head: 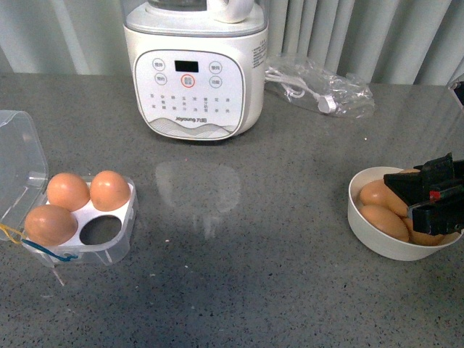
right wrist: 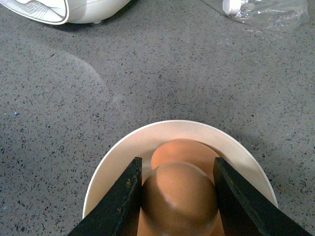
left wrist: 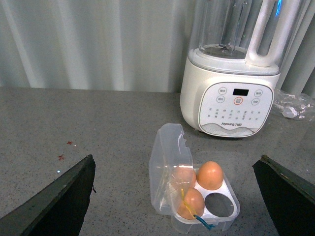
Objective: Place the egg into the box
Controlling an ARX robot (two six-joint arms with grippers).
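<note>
right hand point(right wrist: 177, 164) low in white bowl point(right wrist: 125, 147), clamped on egg point(right wrist: 179, 196), left hand point(left wrist: 175, 160) spread wide, empty

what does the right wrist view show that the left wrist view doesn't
Only the right wrist view: the bowl of eggs, with one egg between the right jaws, which touch it on both sides. Only the left wrist view: the box, lid open, three eggs in it and one cup empty, plus the left jaws, wide apart. Both: the grey counter, the blender and the plastic bag.
</note>
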